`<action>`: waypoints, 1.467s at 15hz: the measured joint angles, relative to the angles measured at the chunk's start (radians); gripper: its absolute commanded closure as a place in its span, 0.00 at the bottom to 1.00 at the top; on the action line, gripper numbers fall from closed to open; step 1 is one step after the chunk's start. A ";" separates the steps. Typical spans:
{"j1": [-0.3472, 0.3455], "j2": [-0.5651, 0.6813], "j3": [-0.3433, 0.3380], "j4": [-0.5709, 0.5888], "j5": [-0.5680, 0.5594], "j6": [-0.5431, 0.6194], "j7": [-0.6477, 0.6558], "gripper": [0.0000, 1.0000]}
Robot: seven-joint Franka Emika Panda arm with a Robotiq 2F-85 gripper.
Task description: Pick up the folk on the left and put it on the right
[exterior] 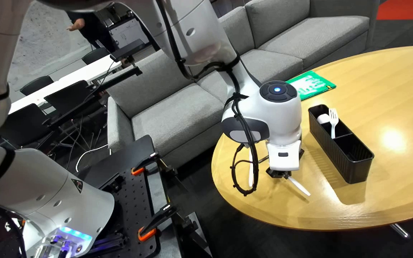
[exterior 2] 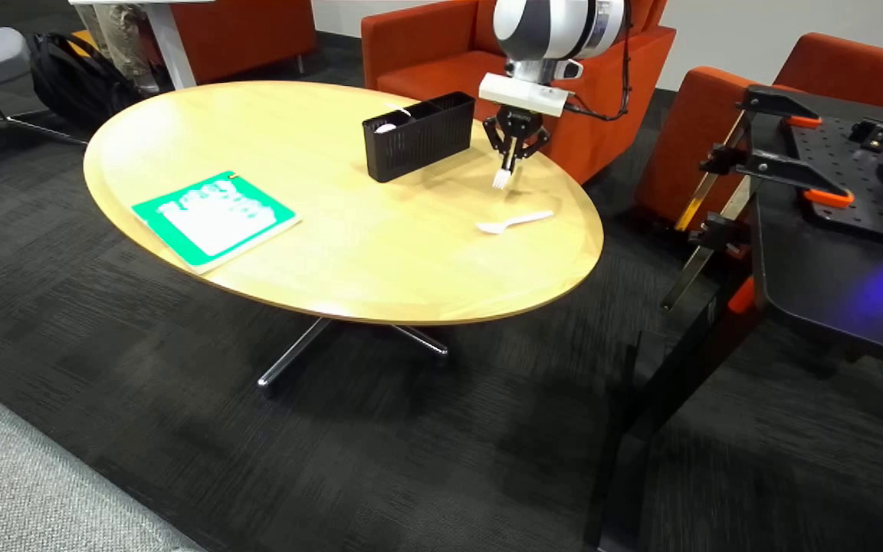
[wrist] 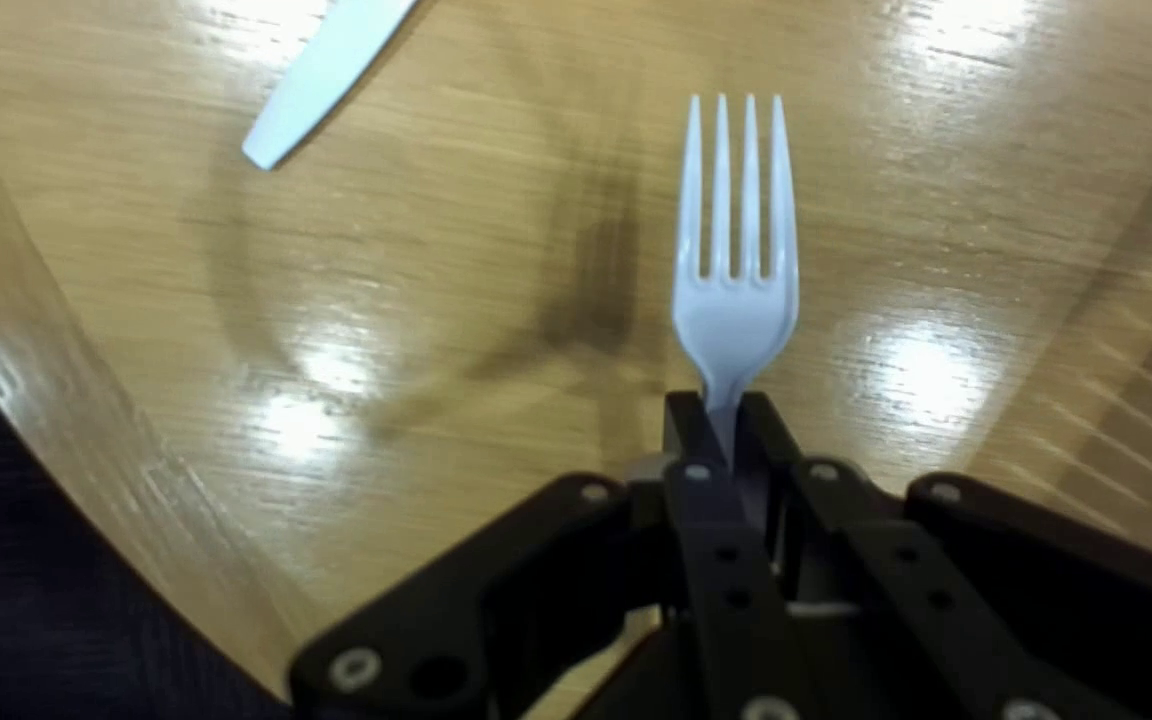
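The folk, a white plastic fork [wrist: 737, 310], is held by its neck between the fingertips of my gripper [wrist: 721, 425], which is shut on it. Its tines point forward in the wrist view, with their shadow on the table to the left. In an exterior view, the fork's tines [exterior 2: 501, 179] hang below the gripper [exterior 2: 511, 157], a little above the table. In an exterior view, the fork's handle [exterior: 299, 186] sticks out beside the gripper [exterior: 281, 174], whose fingers are mostly hidden by the wrist.
A black divided tray [exterior: 330, 154] stands beside the gripper, also in an exterior view [exterior 2: 420, 149]. Another white fork [exterior: 333, 120] and a small white item [exterior: 323, 118] are in it. A white spoon [exterior 2: 514, 222] lies on the oval table [exterior 2: 334, 253]. A green book [exterior 2: 219, 215] lies farther off.
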 measured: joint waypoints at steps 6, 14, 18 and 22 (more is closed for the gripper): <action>0.012 0.044 -0.003 0.013 0.000 0.047 0.032 0.43; -0.021 -0.100 0.072 -0.180 0.000 0.274 -0.036 0.00; -0.053 -0.294 0.126 -0.389 -0.001 0.321 -0.091 0.00; -0.046 -0.491 0.124 -0.585 -0.001 0.319 -0.107 0.00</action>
